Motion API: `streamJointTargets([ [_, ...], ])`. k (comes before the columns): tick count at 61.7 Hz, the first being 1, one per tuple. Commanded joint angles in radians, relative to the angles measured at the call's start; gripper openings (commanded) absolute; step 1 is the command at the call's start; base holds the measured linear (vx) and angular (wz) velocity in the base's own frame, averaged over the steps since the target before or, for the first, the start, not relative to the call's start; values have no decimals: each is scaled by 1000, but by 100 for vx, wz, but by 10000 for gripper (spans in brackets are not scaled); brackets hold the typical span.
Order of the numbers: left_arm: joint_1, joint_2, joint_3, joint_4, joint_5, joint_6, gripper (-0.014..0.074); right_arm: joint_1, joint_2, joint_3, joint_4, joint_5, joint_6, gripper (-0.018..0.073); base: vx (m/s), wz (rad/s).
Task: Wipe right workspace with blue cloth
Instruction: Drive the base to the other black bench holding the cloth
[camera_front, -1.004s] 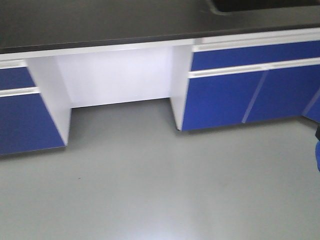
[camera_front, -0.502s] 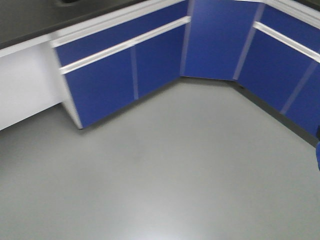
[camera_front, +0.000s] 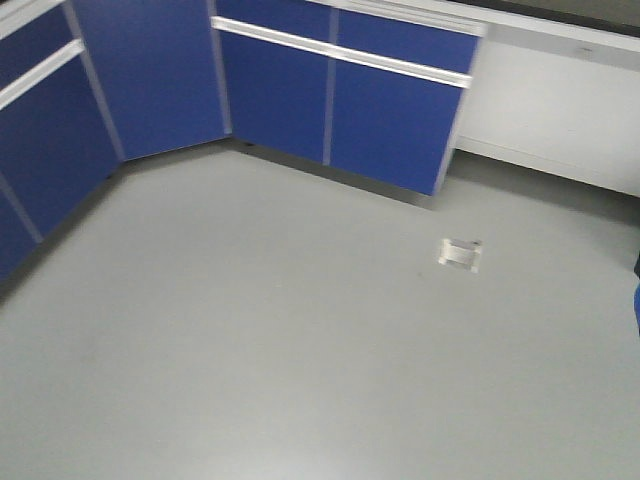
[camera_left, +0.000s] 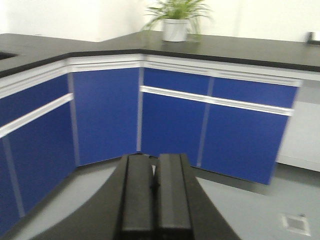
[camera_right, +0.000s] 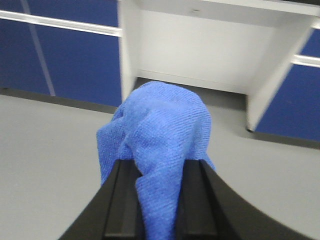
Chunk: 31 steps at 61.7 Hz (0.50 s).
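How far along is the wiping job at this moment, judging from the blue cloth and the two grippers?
Done: the fuzzy blue cloth is picked up, clamped in the right gripper. In hand: carrying; it hangs over the grey floor, touching no surface. Left: all the wiping, since the cloth is not on the black countertop. The left gripper is shut, empty.

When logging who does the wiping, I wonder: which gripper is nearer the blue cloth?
Right. The right gripper is clamped on the blue cloth; the left gripper is shut and empty, with no cloth in its view.
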Motion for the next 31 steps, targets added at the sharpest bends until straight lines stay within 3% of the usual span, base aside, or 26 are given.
streamJointTargets([
  [1,-5,-16,30,1,-83,-8,-6,-5,-9,-27,-15,-51,-12,0,-9,-73],
  [31,-5,-16,30,1,-83,-8,-6,-5,-11,-27,-15,-38,-12,0,-7,-61],
])
